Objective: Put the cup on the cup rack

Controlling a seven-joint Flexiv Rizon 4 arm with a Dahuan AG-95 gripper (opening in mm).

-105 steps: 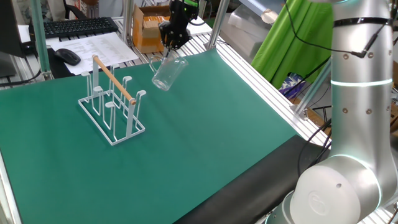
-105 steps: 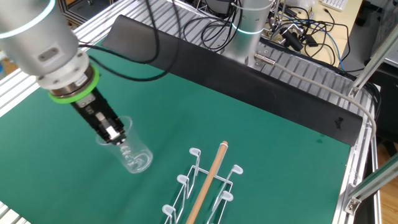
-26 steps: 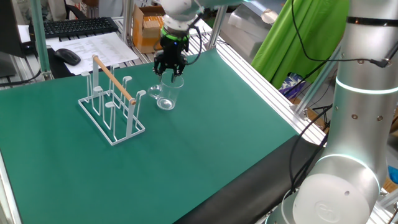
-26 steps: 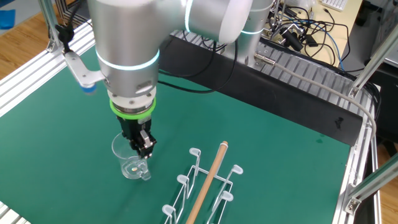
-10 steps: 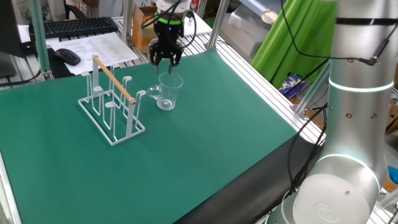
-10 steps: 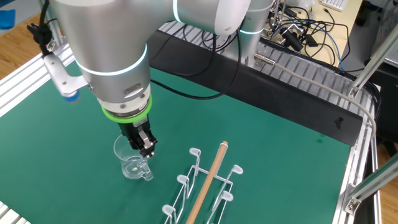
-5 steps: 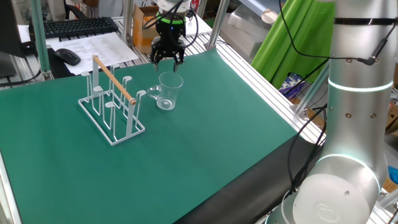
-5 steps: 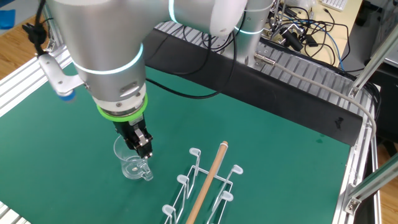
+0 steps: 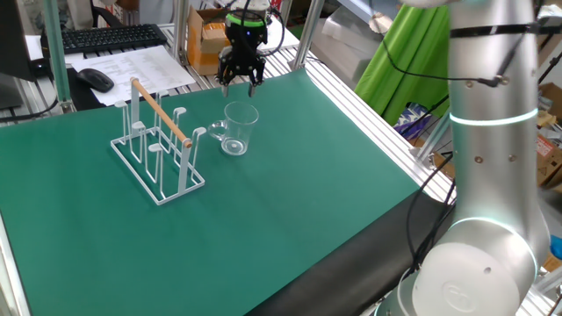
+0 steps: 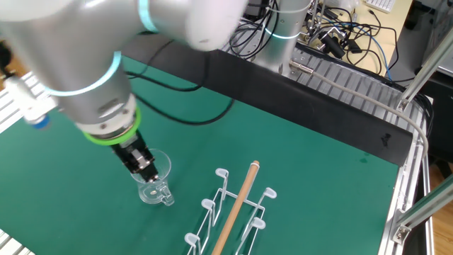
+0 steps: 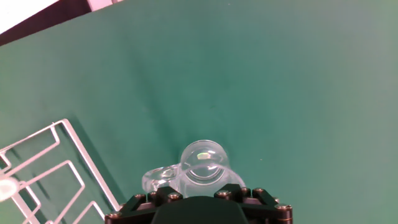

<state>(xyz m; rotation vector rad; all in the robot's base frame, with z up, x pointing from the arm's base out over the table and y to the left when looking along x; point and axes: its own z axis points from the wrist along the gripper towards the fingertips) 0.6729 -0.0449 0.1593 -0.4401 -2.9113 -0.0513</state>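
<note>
The cup [image 9: 237, 130] is a clear glass mug standing upright on the green mat, its handle turned toward the cup rack [image 9: 158, 145]. It stands a short way to the rack's right, apart from it. My gripper [image 9: 240, 85] hangs above and behind the cup, open, with nothing between its fingers. In the other fixed view the gripper [image 10: 146, 173] stands just over the cup [image 10: 154, 185], with the rack [image 10: 233, 212] to the right. The hand view looks straight down on the cup [image 11: 202, 165]; the rack's wire base [image 11: 56, 168] lies at lower left, and my fingertips are hidden.
A keyboard [image 9: 110, 37], a mouse [image 9: 95, 79] and papers lie beyond the mat's far left edge. A cardboard box [image 9: 206, 42] and metal frame posts [image 9: 180, 39] stand behind the gripper. Cables [image 10: 333, 35] run along the table's back side.
My gripper has come down a little and let go of the cup, its fingers spreading. The cup was held tilted above the mat before and now stands upright on it.
</note>
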